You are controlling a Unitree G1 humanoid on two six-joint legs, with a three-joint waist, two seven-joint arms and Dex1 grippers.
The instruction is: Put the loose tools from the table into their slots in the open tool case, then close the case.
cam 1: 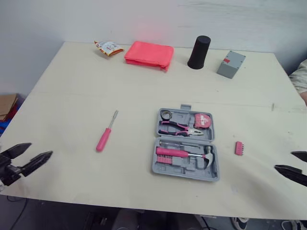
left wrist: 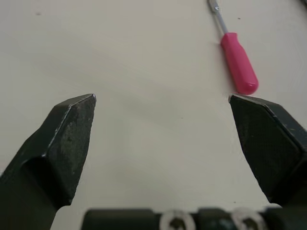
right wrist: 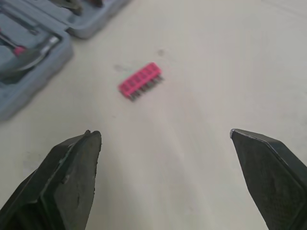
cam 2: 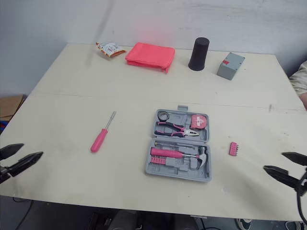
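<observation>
The grey tool case (cam 1: 186,143) lies open mid-table, holding pliers, a hammer, a tape measure and a pink bit row. A pink-handled screwdriver (cam 1: 105,133) lies loose on the table left of the case, also seen as the screwdriver (left wrist: 236,57) ahead of my left gripper. A small pink bit holder (cam 1: 239,148) lies right of the case, and the same bit holder (right wrist: 140,81) sits ahead of my right gripper. My left gripper (cam 1: 32,155) hovers open at the table's near left edge. My right gripper (cam 1: 293,162) is open at the near right edge, holding nothing.
Along the far edge sit a snack packet (cam 1: 108,47), a folded pink cloth (cam 1: 149,54), a black cup (cam 1: 198,52) and a grey box (cam 1: 230,64). A person's sleeve (cam 1: 300,76) shows at the right edge. Bare tabletop (cam 1: 72,96) spreads around the case.
</observation>
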